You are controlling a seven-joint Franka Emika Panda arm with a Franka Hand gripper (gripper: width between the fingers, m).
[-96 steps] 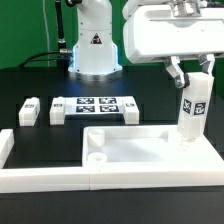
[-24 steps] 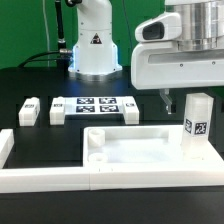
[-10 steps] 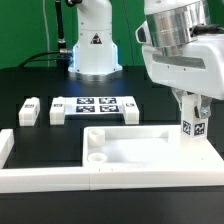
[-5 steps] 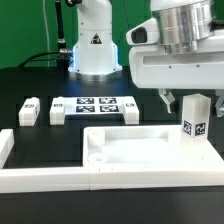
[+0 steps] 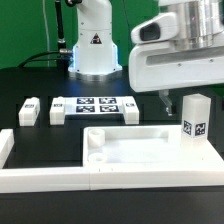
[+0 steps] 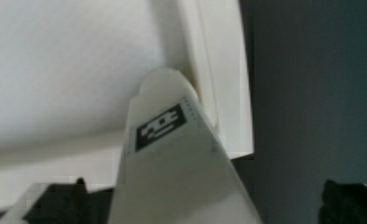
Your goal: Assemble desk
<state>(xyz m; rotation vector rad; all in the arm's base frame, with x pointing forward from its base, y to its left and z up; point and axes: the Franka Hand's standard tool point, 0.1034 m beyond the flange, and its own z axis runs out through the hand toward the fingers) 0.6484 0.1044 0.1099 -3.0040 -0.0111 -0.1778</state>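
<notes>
1 upright leg [image 5: 197,118] blocks the tabletop [image 5: 140,155] at the exterior view's right; its middle lies open.

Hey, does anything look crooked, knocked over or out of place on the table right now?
Nothing stands out. The leg stands upright at a corner of the tabletop panel, the open tool sits around it with gaps on both sides, and the loose legs lie flat beside the marker board.

Versus 1.0 s ago, gripper [image 5: 186,98] is still open, fingers apart by the leg's top, wrist turned back. Versus 9.6 s ago, the leg's tag sits lower and the leg stands unheld.
</notes>
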